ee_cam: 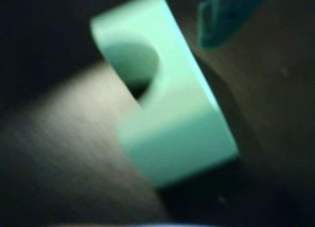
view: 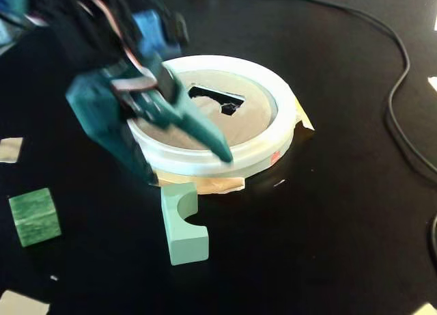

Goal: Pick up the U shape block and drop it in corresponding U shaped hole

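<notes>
The pale mint-green U shape block (view: 183,226) lies flat on the black table just in front of the white-rimmed disc, its notch facing right. In the wrist view the block (ee_cam: 172,118) fills the middle, blurred. My teal gripper (view: 184,166) hovers over the disc's near rim and the block's far end, blurred, its jaws spread and empty. One teal finger (ee_cam: 226,15) shows at the top right of the wrist view, apart from the block. The U shaped hole (view: 217,96) is a dark cutout in the tan disc, behind the gripper.
The disc's thick white rim (view: 273,134) stands raised, with tape under its edges. A darker green grained cube (view: 34,216) sits at the left. A black cable (view: 399,110) runs down the right side. Tape scraps lie at the left edge.
</notes>
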Robot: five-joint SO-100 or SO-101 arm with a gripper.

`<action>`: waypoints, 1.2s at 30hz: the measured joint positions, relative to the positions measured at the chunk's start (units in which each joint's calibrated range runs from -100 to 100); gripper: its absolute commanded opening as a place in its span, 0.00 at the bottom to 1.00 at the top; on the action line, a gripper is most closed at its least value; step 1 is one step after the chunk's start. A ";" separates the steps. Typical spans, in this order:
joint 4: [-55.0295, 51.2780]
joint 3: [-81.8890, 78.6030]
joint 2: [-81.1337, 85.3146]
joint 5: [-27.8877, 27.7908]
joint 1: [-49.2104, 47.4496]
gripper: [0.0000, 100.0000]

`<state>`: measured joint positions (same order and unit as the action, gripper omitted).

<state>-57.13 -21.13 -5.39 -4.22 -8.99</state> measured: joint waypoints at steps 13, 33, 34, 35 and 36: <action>-3.39 5.95 -11.23 -0.44 2.40 0.80; -3.39 5.95 -11.32 -0.44 2.80 0.10; -3.39 5.95 -11.32 -0.44 2.80 0.08; -3.39 5.95 -11.32 -0.44 2.80 0.06; -3.39 5.95 -11.32 -0.44 2.80 0.05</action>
<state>-60.52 -15.18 -16.72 -4.66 -6.19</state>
